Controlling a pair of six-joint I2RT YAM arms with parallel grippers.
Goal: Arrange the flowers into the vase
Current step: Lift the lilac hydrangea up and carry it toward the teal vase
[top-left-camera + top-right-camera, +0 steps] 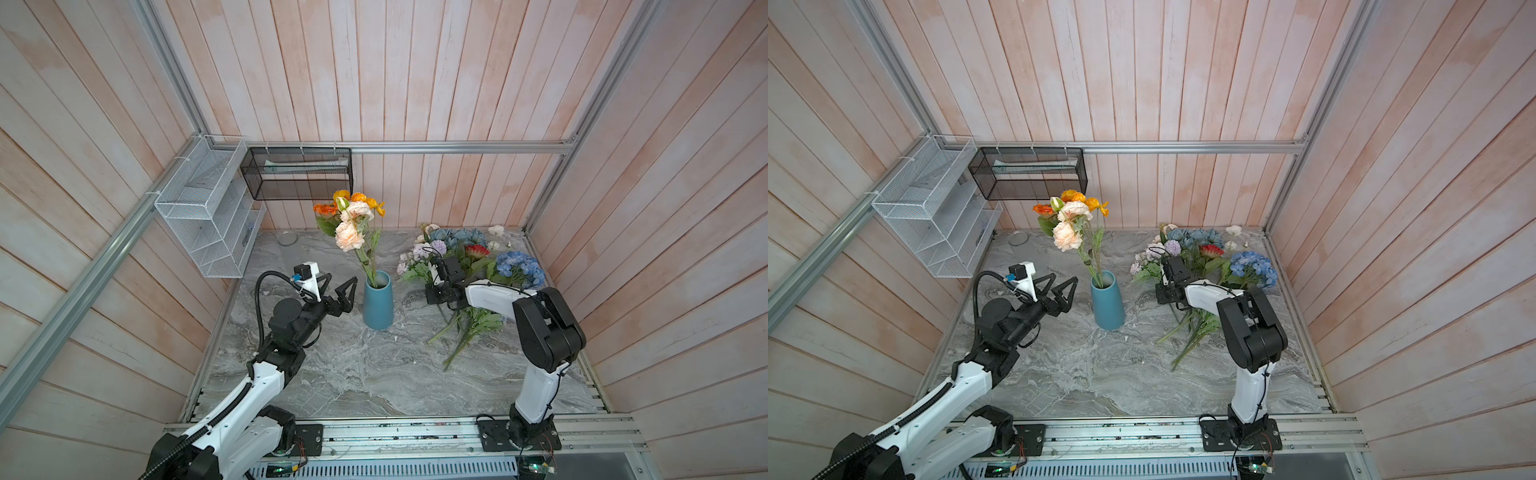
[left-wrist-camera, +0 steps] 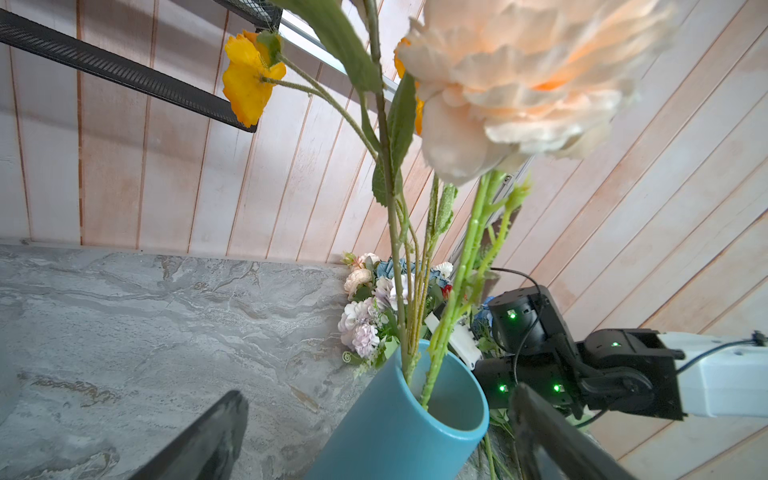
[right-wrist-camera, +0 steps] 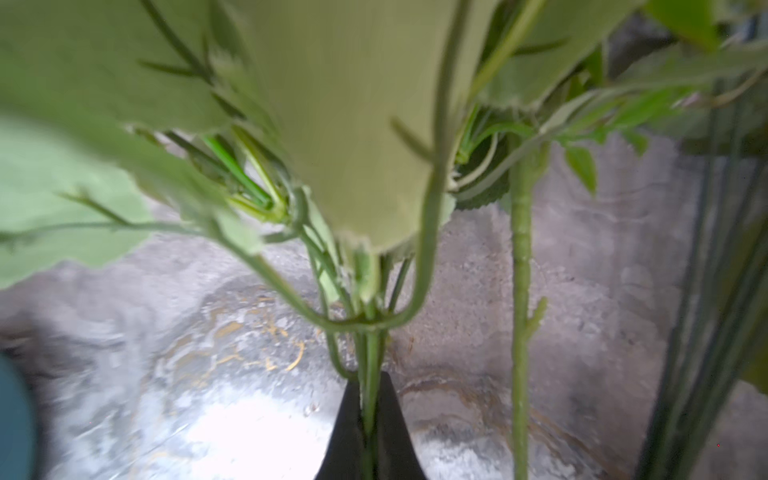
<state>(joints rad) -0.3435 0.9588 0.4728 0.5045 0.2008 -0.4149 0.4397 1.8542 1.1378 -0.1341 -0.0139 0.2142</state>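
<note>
A teal vase (image 1: 378, 301) (image 1: 1108, 301) (image 2: 399, 424) stands mid-table and holds orange and peach flowers (image 1: 353, 220) (image 1: 1069, 222) on long green stems. More flowers (image 1: 469, 257) (image 1: 1204, 255), lavender, white, red and blue, lie in a pile at the right. My left gripper (image 1: 341, 280) (image 1: 1064, 277) (image 2: 380, 395) hangs open just left of the vase's rim, touching nothing. My right gripper (image 1: 434, 296) (image 1: 1165, 293) (image 3: 370, 399) reaches down at the pile's left edge. It is shut on a thin green stem (image 3: 370, 357). Leaves hide that stem's head.
A white wire rack (image 1: 208, 208) and a black mesh basket (image 1: 297, 172) hang on the back-left walls. A small glass dish (image 1: 287, 238) sits at the back left of the marble table (image 1: 353, 374). Loose stems (image 1: 461, 340) stick out toward the front by the right arm.
</note>
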